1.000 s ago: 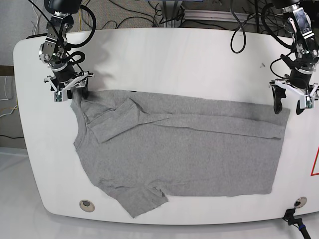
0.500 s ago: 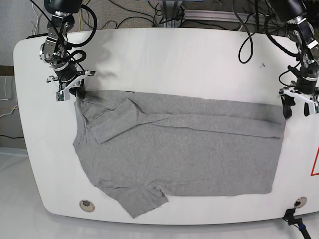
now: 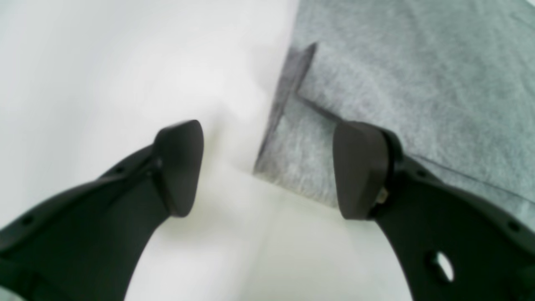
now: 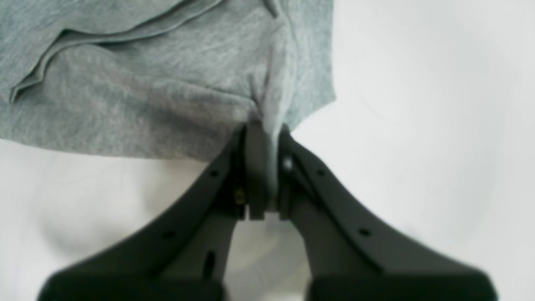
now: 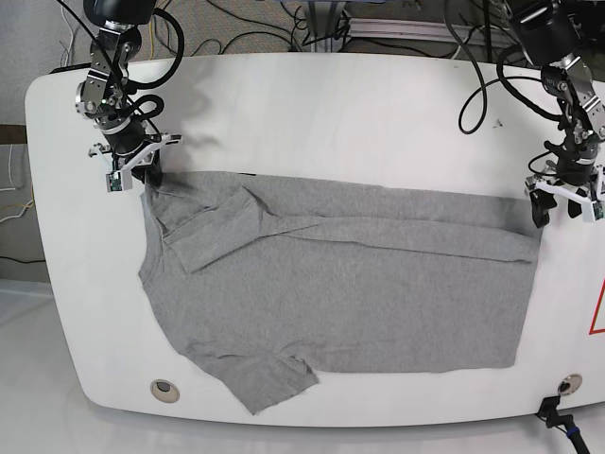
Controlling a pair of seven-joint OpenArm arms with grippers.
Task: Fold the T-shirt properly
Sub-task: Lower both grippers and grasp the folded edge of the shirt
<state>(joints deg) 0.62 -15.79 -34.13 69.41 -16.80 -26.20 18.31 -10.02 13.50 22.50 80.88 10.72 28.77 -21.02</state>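
The grey T-shirt point(image 5: 340, 284) lies spread across the white table point(image 5: 331, 113), its far edge folded over and one sleeve folded onto the body at the left. In the base view my right gripper point(image 5: 142, 174) is shut on the shirt's far-left corner. The right wrist view shows a pinched ridge of the T-shirt point(image 4: 146, 96) between that gripper's point(image 4: 265, 138) closed fingers. My left gripper point(image 5: 565, 209) stands open at the shirt's far-right corner. In the left wrist view that gripper point(image 3: 269, 171) straddles the corner of the T-shirt point(image 3: 418, 83), its fingers point(image 3: 179, 167) wide apart.
Cables point(image 5: 312, 33) run behind the table's far edge. Round holes sit near the front left point(image 5: 164, 388) and front right point(image 5: 568, 384). A red marking point(image 5: 597, 312) shows at the right edge.
My right gripper has shut on the shirt's far-left corner. My left gripper has shifted right, from over the shirt's corner to its outer edge, still open.
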